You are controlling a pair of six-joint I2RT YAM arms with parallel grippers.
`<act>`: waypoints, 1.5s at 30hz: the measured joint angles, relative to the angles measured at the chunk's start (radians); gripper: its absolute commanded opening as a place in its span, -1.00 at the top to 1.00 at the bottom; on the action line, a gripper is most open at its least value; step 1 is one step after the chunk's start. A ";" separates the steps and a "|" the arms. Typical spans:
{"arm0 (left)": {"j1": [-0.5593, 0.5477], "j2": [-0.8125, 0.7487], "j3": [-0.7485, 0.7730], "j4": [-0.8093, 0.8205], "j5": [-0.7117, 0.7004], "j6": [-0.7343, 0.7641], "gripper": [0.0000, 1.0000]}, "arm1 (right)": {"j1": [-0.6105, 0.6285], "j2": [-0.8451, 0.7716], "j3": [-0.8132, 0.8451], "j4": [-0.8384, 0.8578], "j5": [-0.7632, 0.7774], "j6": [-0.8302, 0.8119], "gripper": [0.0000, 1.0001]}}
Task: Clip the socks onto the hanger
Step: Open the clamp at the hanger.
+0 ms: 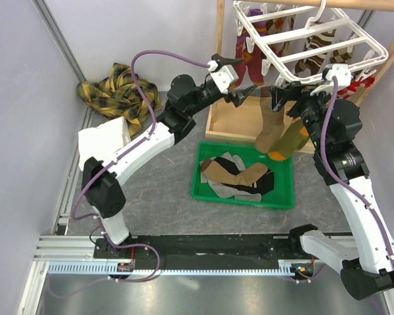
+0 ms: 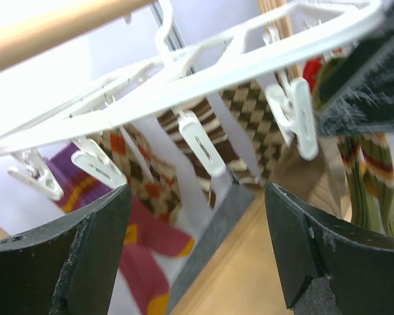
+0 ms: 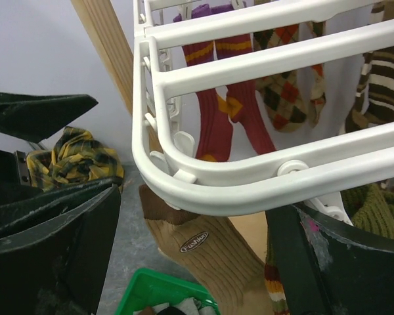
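I have both pincers spread apart with nothing between the fingers: the left gripper (image 1: 249, 73) hangs at 9 o'clock of the hanger's near corner, and the right gripper (image 1: 284, 100) sits just below that corner. The white clip hanger (image 1: 308, 41) is at 1 o'clock in the top view beside the wooden frame (image 1: 219, 39), with a tan sock (image 1: 268, 128) and an olive sock (image 1: 293, 138) with an orange heel dangling from its near edge. Red-and-purple, argyle and brown striped pairs hang further back, and loose socks (image 1: 240, 176) lie in the green bin (image 1: 203, 190) at 7 o'clock of the hanger
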 measured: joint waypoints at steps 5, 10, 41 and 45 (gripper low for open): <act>0.000 0.080 0.093 0.034 -0.008 -0.041 -0.68 | 0.000 -0.002 -0.002 0.001 0.011 -0.007 -0.93; 0.000 0.164 0.174 0.042 -0.018 -0.066 -0.53 | 0.000 -0.003 -0.009 0.000 0.020 -0.011 -0.94; -0.092 0.272 0.264 0.106 -0.201 -0.090 0.28 | 0.007 -0.030 -0.018 0.001 0.034 -0.015 -0.95; -0.092 0.278 0.264 0.107 -0.214 -0.090 0.30 | 0.010 -0.038 -0.018 0.001 0.034 -0.015 -0.96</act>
